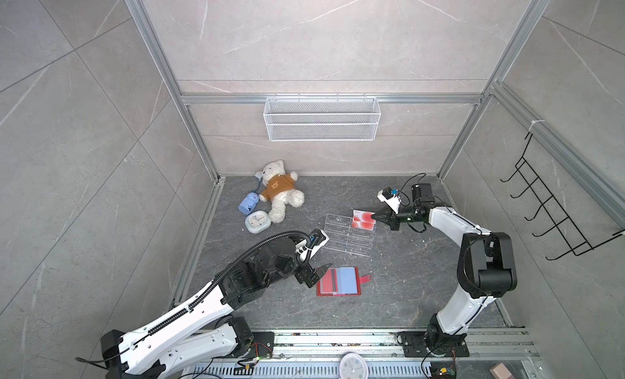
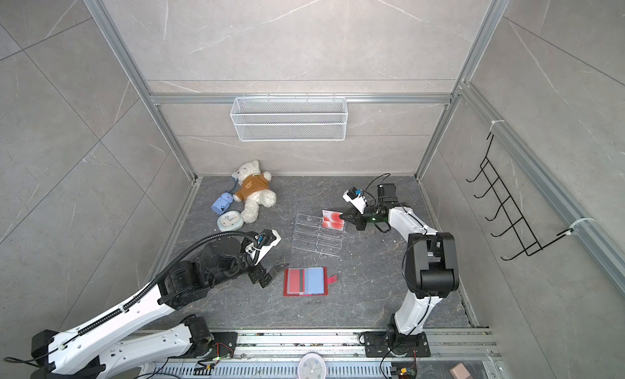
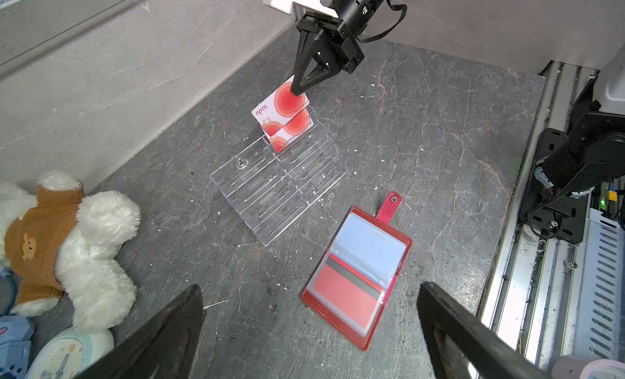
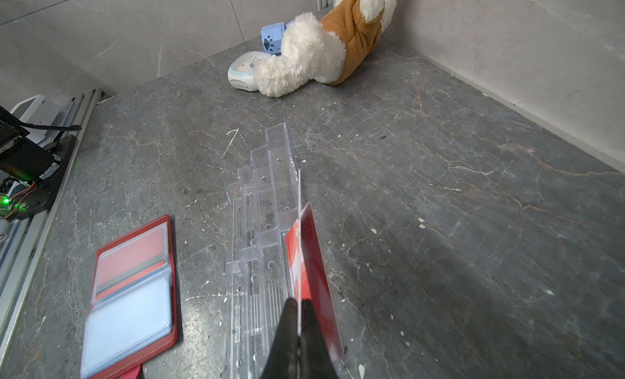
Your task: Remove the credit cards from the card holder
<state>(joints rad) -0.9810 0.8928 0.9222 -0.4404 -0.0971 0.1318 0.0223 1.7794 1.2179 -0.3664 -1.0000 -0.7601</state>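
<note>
Left gripper (image 1: 321, 274) gapes empty in front of the clear acrylic rack (image 1: 348, 238), just left of the card holder (image 1: 338, 281). The holder lies open and flat, its long axis sideways and its tab pointing right. At the rack's far-right pocket, the right gripper (image 1: 373, 217) is clenched on a credit card (image 1: 359, 218) that extends leftward from its tips.

Cut off at 6 o'clock in both top views: round white clock (image 1: 351, 367). Too small to read there: print on the credit cards (image 1: 360, 221). In right wrist view, partly hidden behind teddy bear (image 4: 304, 52): blue toy (image 4: 270, 39).
</note>
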